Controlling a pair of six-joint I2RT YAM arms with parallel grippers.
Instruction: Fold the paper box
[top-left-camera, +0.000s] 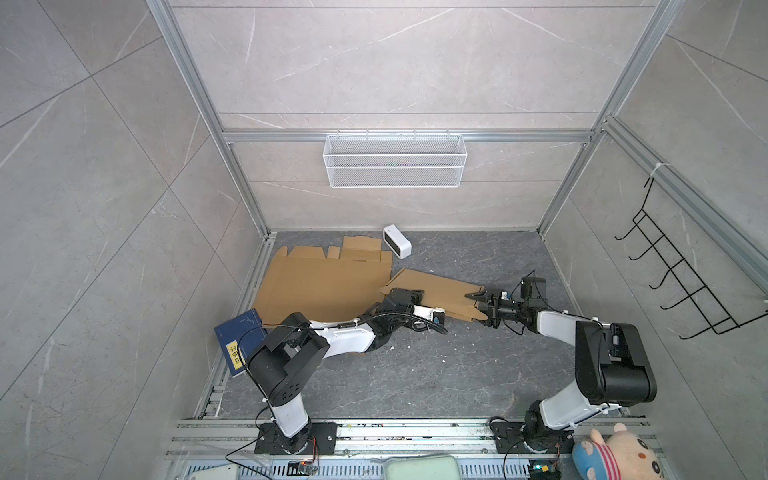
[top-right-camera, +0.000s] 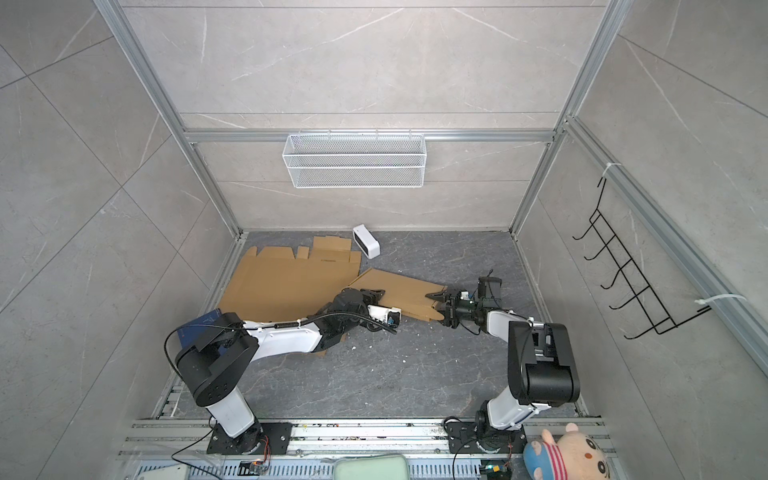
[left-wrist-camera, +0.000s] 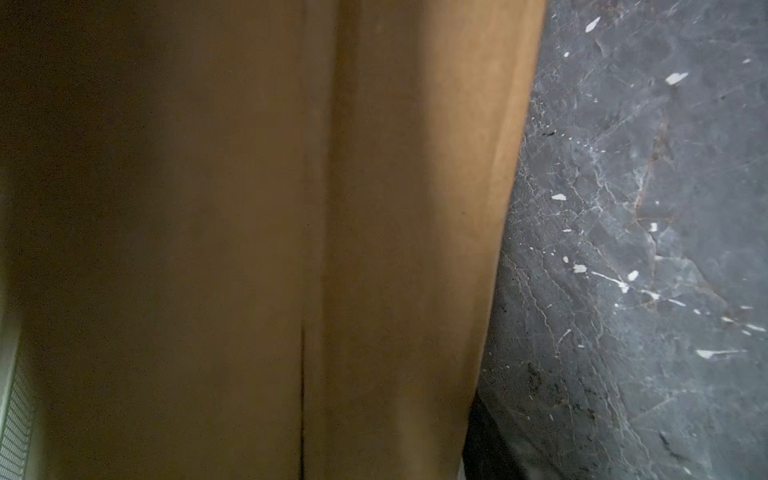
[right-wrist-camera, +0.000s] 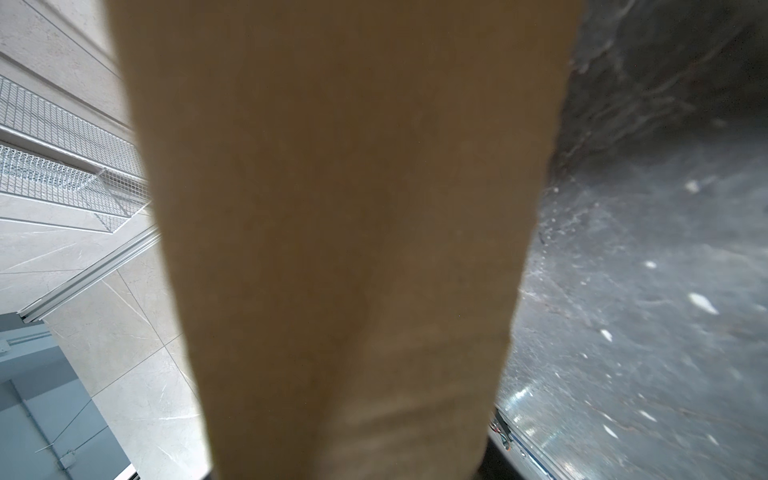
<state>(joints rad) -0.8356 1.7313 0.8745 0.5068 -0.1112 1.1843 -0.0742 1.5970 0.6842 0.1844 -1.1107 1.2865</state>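
Mid-frame, the right gripper (top-left-camera: 478, 306) fingers stand parted astride the paper box (top-left-camera: 440, 290) edge. I cannot tell whether the left gripper (top-left-camera: 417, 295) fingers are parted or clenched.

Both arms stretched low and forward, left claw (top-left-camera: 414, 294) and right claw (top-left-camera: 476, 306) facing each other, right one parted, left one's grip unclear

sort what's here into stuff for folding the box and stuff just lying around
For the job: cardboard sheet, left end effector, right end effector.
Lying about: white gadget, blue book, wire basket, plush toy.
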